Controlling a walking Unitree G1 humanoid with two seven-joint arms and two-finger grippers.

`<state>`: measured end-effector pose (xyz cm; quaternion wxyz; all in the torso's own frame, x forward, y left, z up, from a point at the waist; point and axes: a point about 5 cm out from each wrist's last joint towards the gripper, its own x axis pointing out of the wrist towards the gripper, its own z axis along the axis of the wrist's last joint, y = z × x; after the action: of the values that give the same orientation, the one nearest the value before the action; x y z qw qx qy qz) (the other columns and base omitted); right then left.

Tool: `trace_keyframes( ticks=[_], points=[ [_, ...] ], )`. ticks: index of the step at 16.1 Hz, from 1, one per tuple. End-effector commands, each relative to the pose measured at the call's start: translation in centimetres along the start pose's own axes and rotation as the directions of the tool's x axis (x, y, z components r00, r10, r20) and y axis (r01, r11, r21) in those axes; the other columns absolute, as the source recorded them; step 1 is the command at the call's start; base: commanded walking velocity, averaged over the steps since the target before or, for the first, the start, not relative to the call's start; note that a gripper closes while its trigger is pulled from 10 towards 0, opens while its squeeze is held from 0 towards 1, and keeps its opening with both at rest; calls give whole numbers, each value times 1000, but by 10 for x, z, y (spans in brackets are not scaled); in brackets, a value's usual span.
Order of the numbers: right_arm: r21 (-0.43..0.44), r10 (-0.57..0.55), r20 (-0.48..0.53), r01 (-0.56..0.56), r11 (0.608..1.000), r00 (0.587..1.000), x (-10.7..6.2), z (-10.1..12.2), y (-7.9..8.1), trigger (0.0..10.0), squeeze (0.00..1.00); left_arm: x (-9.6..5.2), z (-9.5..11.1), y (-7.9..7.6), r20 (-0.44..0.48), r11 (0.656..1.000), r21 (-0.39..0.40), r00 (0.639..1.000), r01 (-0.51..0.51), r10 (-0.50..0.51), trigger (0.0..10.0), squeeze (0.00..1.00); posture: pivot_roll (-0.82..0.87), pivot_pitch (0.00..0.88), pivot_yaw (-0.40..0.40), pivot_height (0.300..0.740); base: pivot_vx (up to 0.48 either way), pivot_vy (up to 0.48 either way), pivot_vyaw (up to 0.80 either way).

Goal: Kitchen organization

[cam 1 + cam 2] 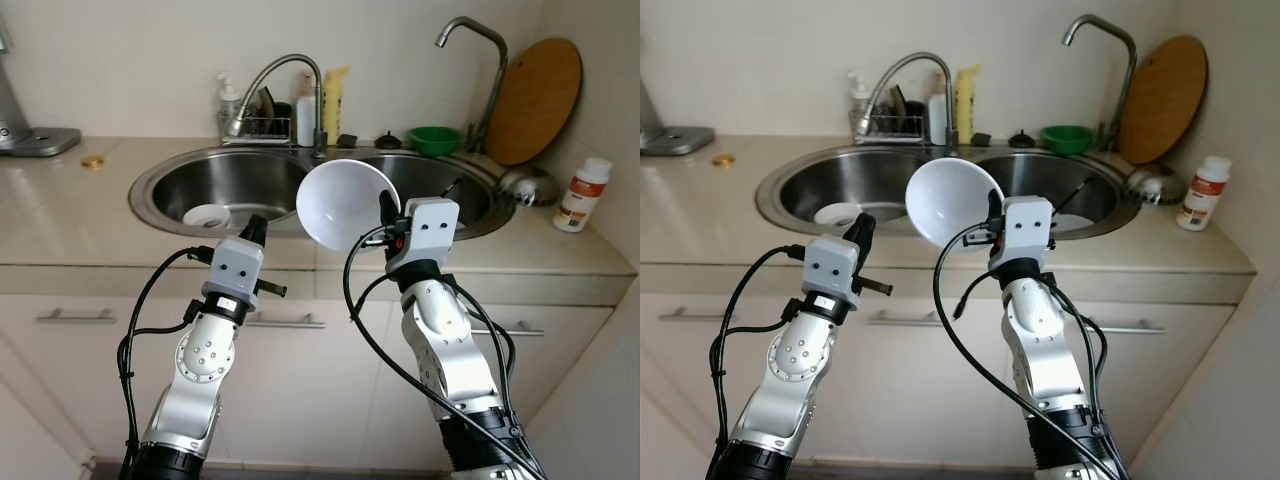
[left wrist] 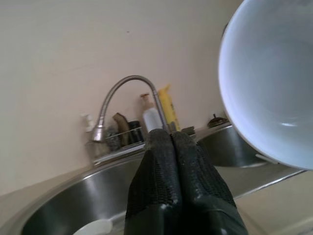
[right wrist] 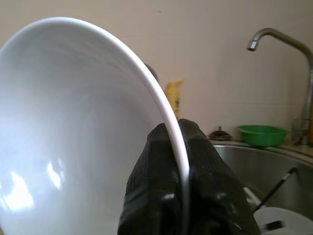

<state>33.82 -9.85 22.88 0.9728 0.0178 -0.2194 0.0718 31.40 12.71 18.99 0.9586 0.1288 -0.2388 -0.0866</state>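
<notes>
White bowl (image 1: 345, 205) pinched by its rim in right end effector (image 3: 178, 147) above double sink (image 1: 160, 190); left end effector (image 2: 171, 147) pressed together

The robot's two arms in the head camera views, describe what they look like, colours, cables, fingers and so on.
Both arms are silver metal with rounded joint housings dotted with small screw holes. Loose black cables loop alongside each. Each wrist ends in a boxy light-grey block with two small dark dots. The left gripper and right gripper each have two long black fingers with a finely textured, mesh-like surface.
</notes>
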Motion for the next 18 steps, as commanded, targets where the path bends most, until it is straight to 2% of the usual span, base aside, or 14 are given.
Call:
trace_keyframes(
  ticks=[1,18],
  points=[
    [-9,-27,20,28,1000,999,2,4,-9,10000,0,3,6,-7,21,1000,-15,1000,23,-23,10000,0,57,0,-14,740,322,0,0],
    [-28,-15,13,15,1000,1000,3,1,-5,10000,0,4,6,-11,22,999,-23,999,39,-39,10000,0,57,0,-10,740,324,0,0]
  ],
)
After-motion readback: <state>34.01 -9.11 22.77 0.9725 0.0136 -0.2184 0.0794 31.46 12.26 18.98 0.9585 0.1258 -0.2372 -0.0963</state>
